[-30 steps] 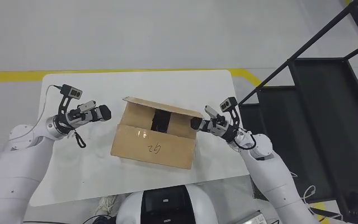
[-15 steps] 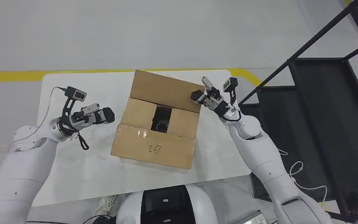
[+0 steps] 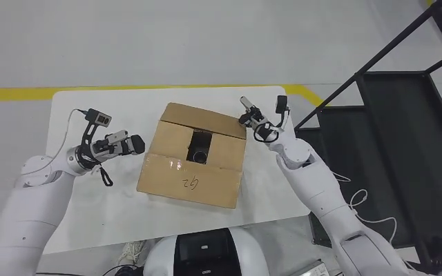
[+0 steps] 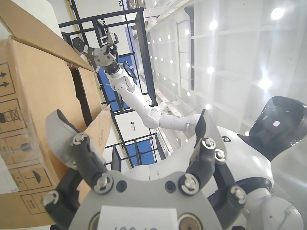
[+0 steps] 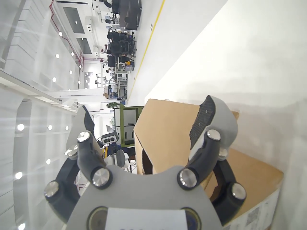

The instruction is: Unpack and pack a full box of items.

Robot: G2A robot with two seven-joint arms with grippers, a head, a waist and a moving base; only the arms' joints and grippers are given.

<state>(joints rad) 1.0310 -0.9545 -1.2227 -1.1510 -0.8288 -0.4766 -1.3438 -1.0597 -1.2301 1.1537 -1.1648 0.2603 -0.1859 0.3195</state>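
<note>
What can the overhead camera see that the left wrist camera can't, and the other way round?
Top view alone: a dark item down in the gap between the box's flaps. Left wrist view alone: the printed handling symbols on the box's side, and the ceiling lights. Both: the cardboard box, the open left gripper, and the right gripper by the far flap's corner.

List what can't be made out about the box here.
- Contents of the cardboard box: in the top view its flaps cover all but a gap; the dark item there is too shadowed to identify.
- Whether the right gripper touches the far flap: too small in the top view; in the right wrist view its own finger overlaps the edge.
</note>
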